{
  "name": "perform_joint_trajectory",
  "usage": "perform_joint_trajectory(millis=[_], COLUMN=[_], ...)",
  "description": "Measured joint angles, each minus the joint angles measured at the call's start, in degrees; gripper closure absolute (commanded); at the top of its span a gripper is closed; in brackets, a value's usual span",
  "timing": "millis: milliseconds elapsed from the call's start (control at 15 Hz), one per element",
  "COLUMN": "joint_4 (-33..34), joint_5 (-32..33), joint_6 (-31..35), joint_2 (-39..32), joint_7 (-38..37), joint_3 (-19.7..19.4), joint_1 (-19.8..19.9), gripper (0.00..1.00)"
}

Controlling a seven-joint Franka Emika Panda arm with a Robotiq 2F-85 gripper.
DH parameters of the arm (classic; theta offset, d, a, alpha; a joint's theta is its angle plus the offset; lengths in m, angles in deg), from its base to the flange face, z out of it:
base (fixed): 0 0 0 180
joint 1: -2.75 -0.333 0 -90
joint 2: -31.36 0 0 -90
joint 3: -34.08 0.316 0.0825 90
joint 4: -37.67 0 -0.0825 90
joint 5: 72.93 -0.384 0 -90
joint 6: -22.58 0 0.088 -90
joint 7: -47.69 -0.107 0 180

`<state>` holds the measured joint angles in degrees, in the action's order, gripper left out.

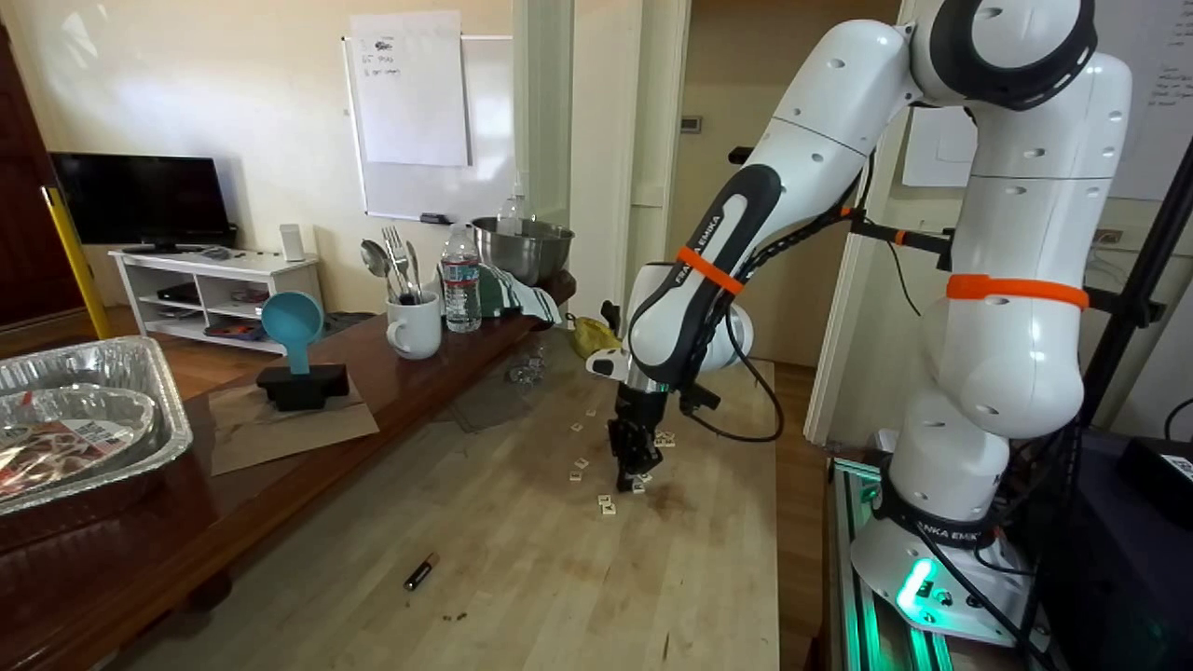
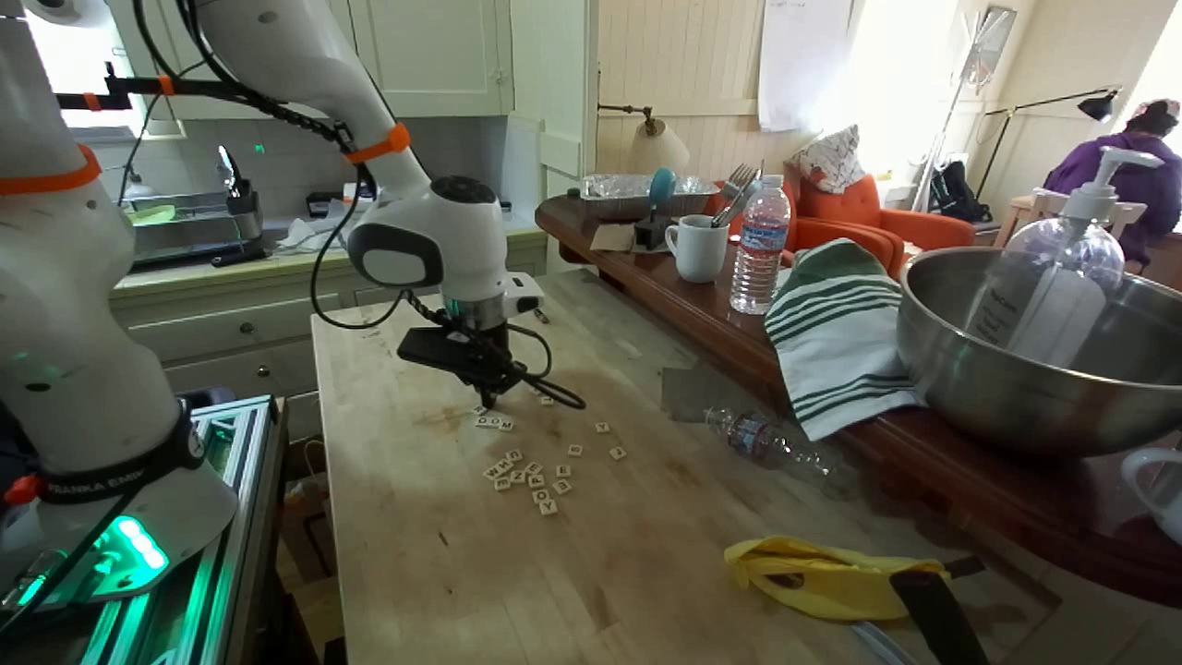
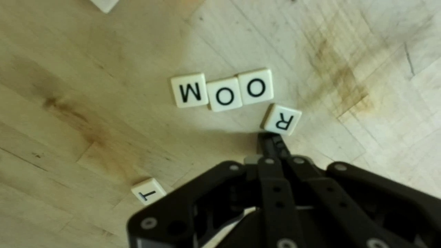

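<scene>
My gripper (image 3: 272,138) points down at the wooden tabletop, its fingertips together with nothing seen between them. The tips are at the edge of a white letter tile R (image 3: 283,119) and appear to touch it. Just beyond, three tiles lie side by side: M (image 3: 189,90), O (image 3: 225,94) and another O (image 3: 255,86). A T tile (image 3: 149,191) lies apart to the left, and part of another tile (image 3: 105,4) shows at the top edge. The gripper also shows low over the table in both exterior views (image 1: 624,480) (image 2: 488,399). Several more tiles (image 2: 536,480) lie scattered nearby.
A battery (image 1: 421,571) lies on the table. A clear bottle (image 2: 771,441) lies on its side near a yellow bag (image 2: 831,577). A raised dark wooden ledge (image 1: 373,396) holds a mug (image 1: 414,328), a water bottle (image 1: 461,284), a metal bowl (image 2: 1016,388) and a foil tray (image 1: 168,401).
</scene>
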<state>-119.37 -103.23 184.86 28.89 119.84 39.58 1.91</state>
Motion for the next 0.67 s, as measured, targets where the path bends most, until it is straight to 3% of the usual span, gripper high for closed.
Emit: perform_joint_trajectory(millis=[667], joint_4=[0.0], joint_5=[3.5], joint_6=[-0.6], joint_2=[0.1], joint_7=[-0.1], joint_3=[-0.1], joint_1=[0.0], gripper=[1.00])
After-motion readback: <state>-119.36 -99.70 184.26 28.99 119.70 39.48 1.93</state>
